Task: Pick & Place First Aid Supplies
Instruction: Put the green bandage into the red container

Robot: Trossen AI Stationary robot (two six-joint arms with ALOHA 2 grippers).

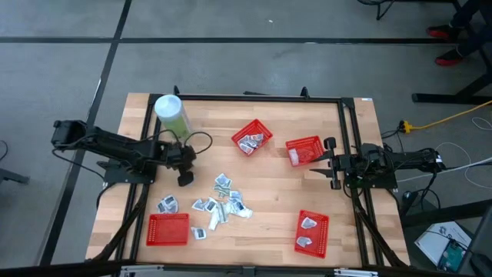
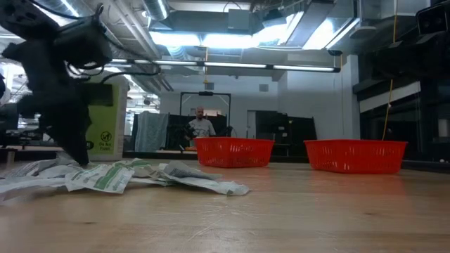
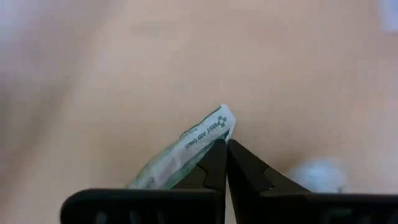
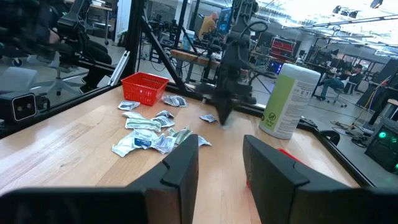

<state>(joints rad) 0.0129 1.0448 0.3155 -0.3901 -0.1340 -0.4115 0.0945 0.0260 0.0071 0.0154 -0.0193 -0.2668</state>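
Left wrist view is mostly blurring out: only pale wood and a soft white smudge beside the fingers are showing. What is reading clearly there is the left gripper (image 3: 225, 149), its two dark fingers pressing together on the corner of a white packet with green print (image 3: 186, 149); the rest of that packet is running out of sight behind the fingers. From above, the left gripper (image 1: 185, 178) is sitting low over the table (image 1: 269, 223), just left of the loose supplies, and its fingertips are hiding under the wrist there. In the low view the same arm is cutting off at the frame's top and left edges.

The first aid supplies (image 1: 219, 204) are lying scattered on the wood in the front-left part of the table, several overlapping, individual markings too small to read from above. A few more packets are lying inside three of the red baskets: the centre basket (image 1: 252, 138), the right-rear basket (image 1: 304, 150) and the front-right basket (image 1: 312, 232). The front-left basket (image 1: 167, 228) is showing only red mesh.

The right gripper (image 1: 332, 163) is waiting at the right edge beside the right-rear basket, fingers standing apart with nothing between them.

A pale-green canister (image 1: 172, 115) is standing upright at the left rear. The surface is light plank wood in a black frame, on a grey floor. Beyond it, the low view is showing a bright workshop with ceiling lights and a person (image 2: 201, 124) far off.
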